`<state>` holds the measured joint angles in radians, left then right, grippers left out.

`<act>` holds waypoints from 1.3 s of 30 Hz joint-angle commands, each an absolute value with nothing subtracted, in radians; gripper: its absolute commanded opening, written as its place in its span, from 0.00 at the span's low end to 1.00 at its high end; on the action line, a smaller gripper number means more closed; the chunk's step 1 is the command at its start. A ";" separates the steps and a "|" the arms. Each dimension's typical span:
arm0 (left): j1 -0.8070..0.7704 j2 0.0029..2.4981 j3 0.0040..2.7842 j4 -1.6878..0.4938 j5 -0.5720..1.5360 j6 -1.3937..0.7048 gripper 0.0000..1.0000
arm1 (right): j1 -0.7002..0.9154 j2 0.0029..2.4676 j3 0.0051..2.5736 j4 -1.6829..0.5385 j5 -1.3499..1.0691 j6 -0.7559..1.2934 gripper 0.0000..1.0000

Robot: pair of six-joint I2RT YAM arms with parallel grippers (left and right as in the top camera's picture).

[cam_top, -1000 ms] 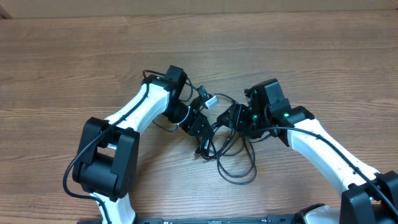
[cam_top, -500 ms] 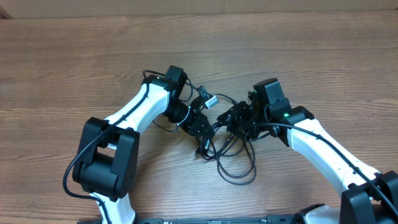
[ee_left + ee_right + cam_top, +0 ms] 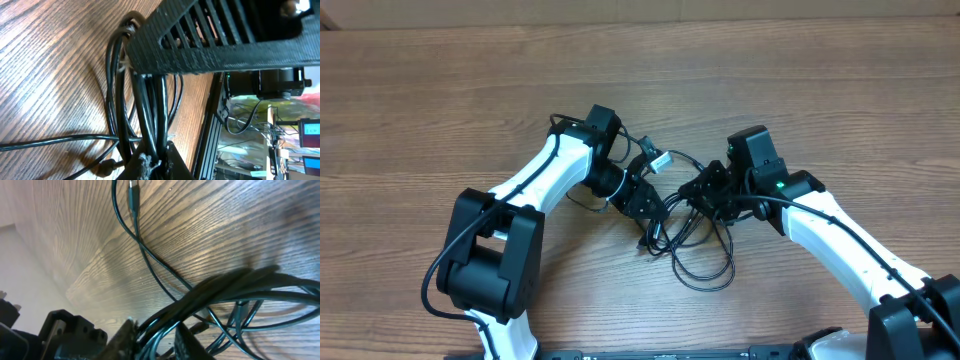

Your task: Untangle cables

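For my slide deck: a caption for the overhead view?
Left gripper grips and right gripper closes on the tangled black cables on a wooden table.

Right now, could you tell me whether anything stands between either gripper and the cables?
Nothing visible does. The left gripper is closed on the cables, with the strands running straight through its grip in the left wrist view, and the right gripper is closing on them. The loose loops lie on the table.
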<state>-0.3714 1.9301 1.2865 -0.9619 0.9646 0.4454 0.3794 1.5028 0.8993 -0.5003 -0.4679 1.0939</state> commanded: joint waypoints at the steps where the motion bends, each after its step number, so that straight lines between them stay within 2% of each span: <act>1: -0.375 1.902 1.293 -0.965 1.028 0.475 0.04 | 0.377 1.504 0.902 -0.495 -0.446 1.104 0.17; 3: -0.376 1.902 1.293 -0.965 1.042 0.476 0.04 | 0.377 1.504 0.902 -0.495 -0.446 1.104 0.13; 8: -0.395 1.902 1.293 -0.965 1.049 0.476 0.04 | 0.377 1.504 0.902 -0.495 -0.447 1.104 0.11; 11: -0.421 1.902 1.293 -0.963 1.048 0.476 0.04 | 0.377 1.504 0.902 -0.495 -0.449 1.104 0.18; 17: -0.446 1.902 1.293 -0.959 1.048 0.476 0.04 | 0.377 1.504 0.902 -0.497 -0.449 1.103 0.18; 26: -0.445 1.902 1.293 -0.953 1.039 0.476 0.06 | 0.377 1.504 0.902 -0.527 -0.448 1.103 0.04; 30: -0.445 1.902 1.293 -0.953 0.993 0.475 0.13 | 0.377 1.504 0.902 -0.537 -0.448 1.099 0.04; 39: -0.445 1.902 1.293 -0.957 0.863 0.456 0.13 | 0.377 1.504 0.902 -0.559 -0.446 1.092 0.04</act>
